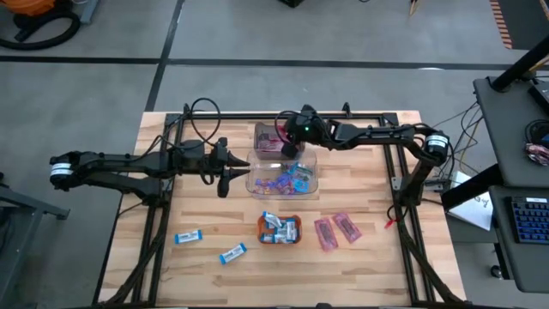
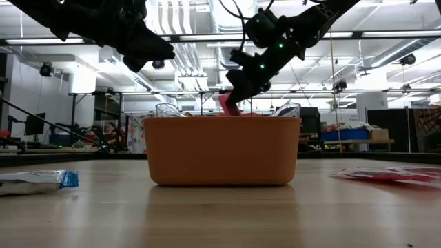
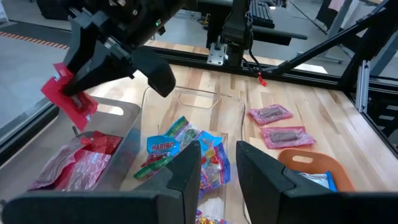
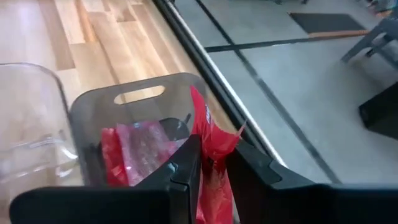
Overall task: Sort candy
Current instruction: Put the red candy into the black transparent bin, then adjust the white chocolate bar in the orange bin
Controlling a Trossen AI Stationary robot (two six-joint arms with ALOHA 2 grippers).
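Observation:
My right gripper is over the far clear bin, shut on a red candy packet. More red packets lie in that bin. My left gripper stands open with nothing between its fingers, at the left side of the near clear bin, which holds colourful wrapped candy. An orange tray holds blue-and-white bars. Two blue-and-white bars and two reddish packets lie flat on the table. My right gripper pinches the red packet between its two fingers, on its flat faces. The fingers slant down from the table's right side, and the packet's end sticks out past the fingertips. The packet is lifted clear, above the far bin's open top.
The black frame rail runs along the table's far edge just behind the far bin. In the low view the orange tray stands in front of both bins. Bare wood lies at the table's left and near right.

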